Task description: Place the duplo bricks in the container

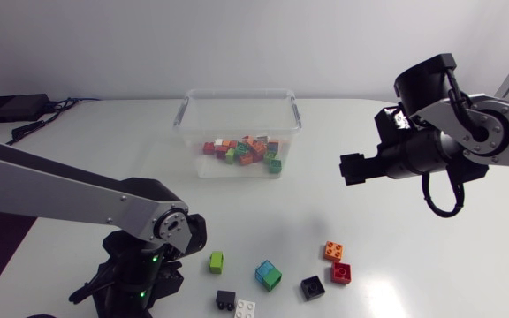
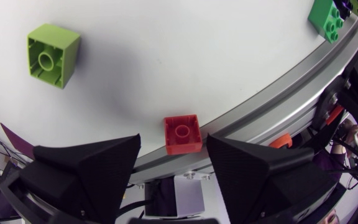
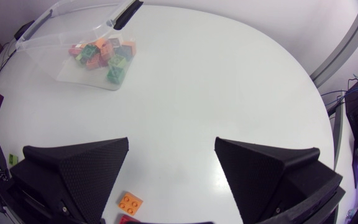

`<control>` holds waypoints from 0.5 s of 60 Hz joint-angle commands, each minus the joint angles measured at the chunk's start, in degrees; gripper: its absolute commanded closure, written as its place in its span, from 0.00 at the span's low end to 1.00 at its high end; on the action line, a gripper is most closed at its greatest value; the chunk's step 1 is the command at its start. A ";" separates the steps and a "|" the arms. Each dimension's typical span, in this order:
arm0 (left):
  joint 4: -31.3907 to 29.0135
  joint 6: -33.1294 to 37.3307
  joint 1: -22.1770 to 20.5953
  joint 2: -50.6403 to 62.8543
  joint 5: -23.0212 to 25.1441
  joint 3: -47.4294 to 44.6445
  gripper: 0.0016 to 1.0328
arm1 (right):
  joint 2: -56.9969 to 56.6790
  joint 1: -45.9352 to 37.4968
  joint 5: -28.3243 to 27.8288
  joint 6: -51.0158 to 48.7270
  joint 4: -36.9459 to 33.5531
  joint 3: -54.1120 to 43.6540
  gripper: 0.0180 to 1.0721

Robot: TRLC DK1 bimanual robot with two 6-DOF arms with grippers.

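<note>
I line up on a small red plastic brick
Left gripper spread around it to pinch; right gripper spread, two o'clock.

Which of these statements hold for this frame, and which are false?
1. The container already holds a pile of bricks. True.
2. The right gripper grips an orange brick. False: its fingers are open with nothing between them; the orange brick lies on the table.
3. A red brick lies between the open fingers of the left gripper. True.
4. Every brick is in the container. False: several, like the lime brick, lie loose on the table.
</note>
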 commanded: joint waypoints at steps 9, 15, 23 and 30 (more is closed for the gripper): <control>0.82 -1.78 -2.23 1.12 0.81 -2.79 0.37 | 2.52 0.71 0.62 1.44 1.40 0.84 0.05; 1.52 -2.22 -3.72 2.79 0.90 -2.97 0.43 | 2.35 0.71 0.79 1.35 1.40 0.66 0.05; 1.96 -2.84 -5.48 4.37 1.07 -2.79 0.61 | 2.52 0.71 1.85 0.83 0.96 0.31 0.05; 2.40 -3.01 -5.57 4.72 0.99 -3.06 0.68 | 3.93 1.06 1.76 0.91 -2.64 1.10 0.05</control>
